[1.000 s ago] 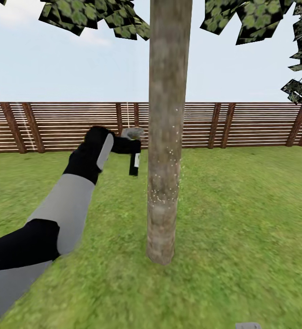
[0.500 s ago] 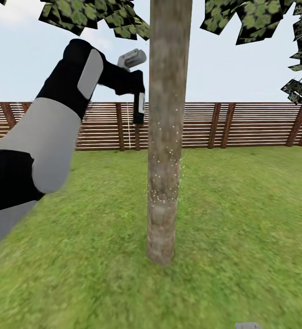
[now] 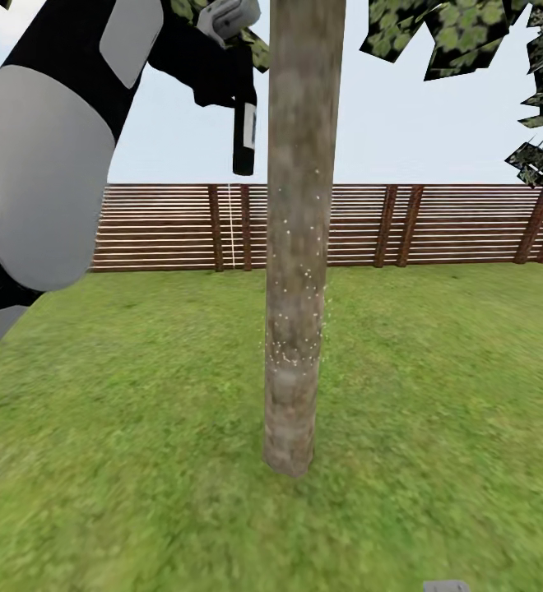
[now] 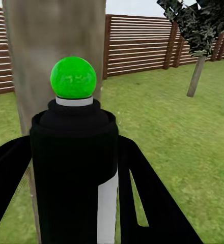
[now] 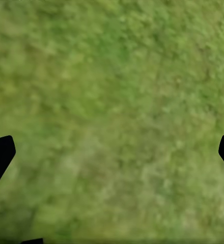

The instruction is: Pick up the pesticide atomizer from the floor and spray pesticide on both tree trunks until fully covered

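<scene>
**One trunk in the middle, open lawn all around**

One thick tree trunk [image 3: 298, 247] stood upright in the centre of the head view, with free grass [image 3: 436, 370] on both sides of it and behind it up to the wooden fence [image 3: 436, 224]. The left tool [image 3: 222, 70] was raised high, near the leaves [image 3: 436, 33], and it pinched the pesticide atomizer [image 3: 243, 136]. The bottle hung just beside the trunk, on its left, apart from the bark. Small white specks lay on the middle part of the trunk.

In the left wrist view the atomizer [image 4: 74, 168] with its green spot [image 4: 73, 77] pointed at the trunk [image 4: 53, 51], very near. A second, thinner tree [image 4: 196, 76] stood well apart before the fence [image 4: 137, 46].

The right tool [image 5: 112, 152] faced down at grass [image 5: 112, 101], its fingertips [image 5: 0, 152] spread wide with nothing between them.
</scene>
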